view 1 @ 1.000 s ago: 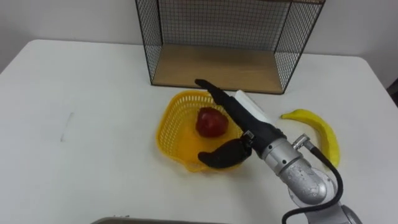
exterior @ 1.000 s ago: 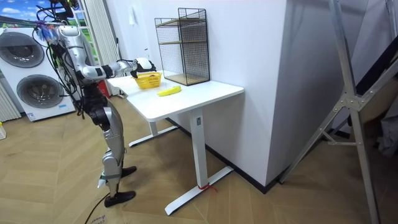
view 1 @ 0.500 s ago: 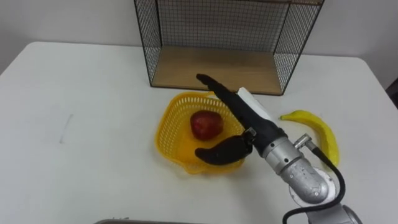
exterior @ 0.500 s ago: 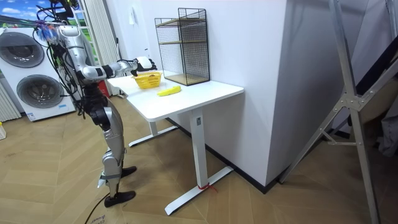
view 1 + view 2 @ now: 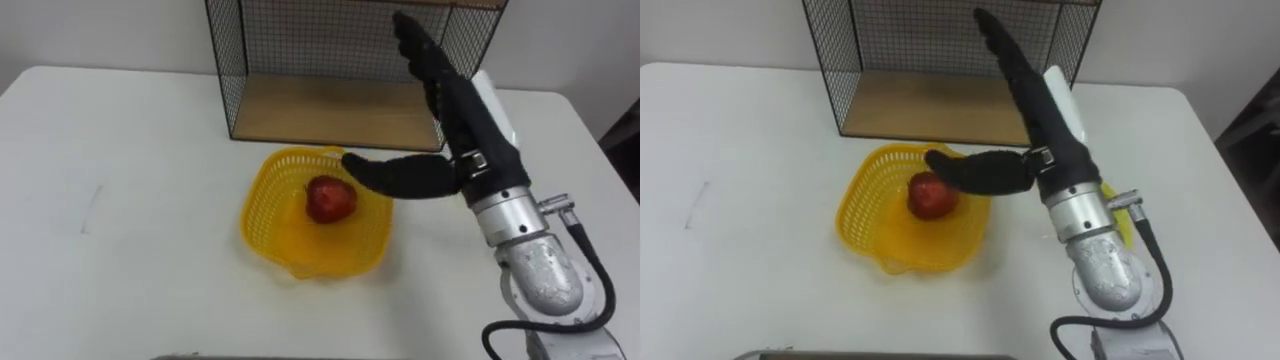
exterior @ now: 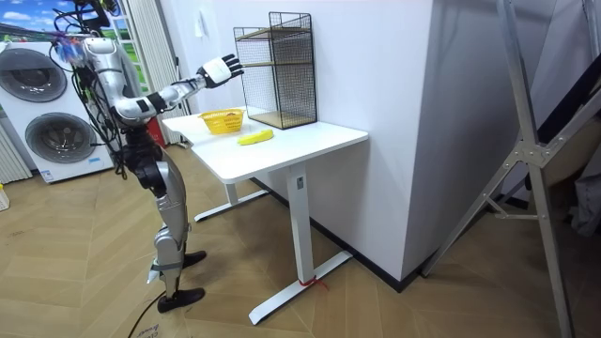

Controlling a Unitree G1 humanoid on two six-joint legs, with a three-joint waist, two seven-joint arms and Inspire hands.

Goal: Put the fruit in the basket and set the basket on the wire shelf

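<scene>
Apple lies in the basket on the tabletop | my right hand hovers above, fingers spread, empty | banana lies beside the basket | next, I judge: reach right, close round the banana, drop it in.

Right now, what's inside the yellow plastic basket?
One red apple in the yellow plastic basket. The open right hand hovers above, its thumb hiding part of the far rim.

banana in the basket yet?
No, the banana lies on the table beside the basket, which holds just the apple.
</scene>
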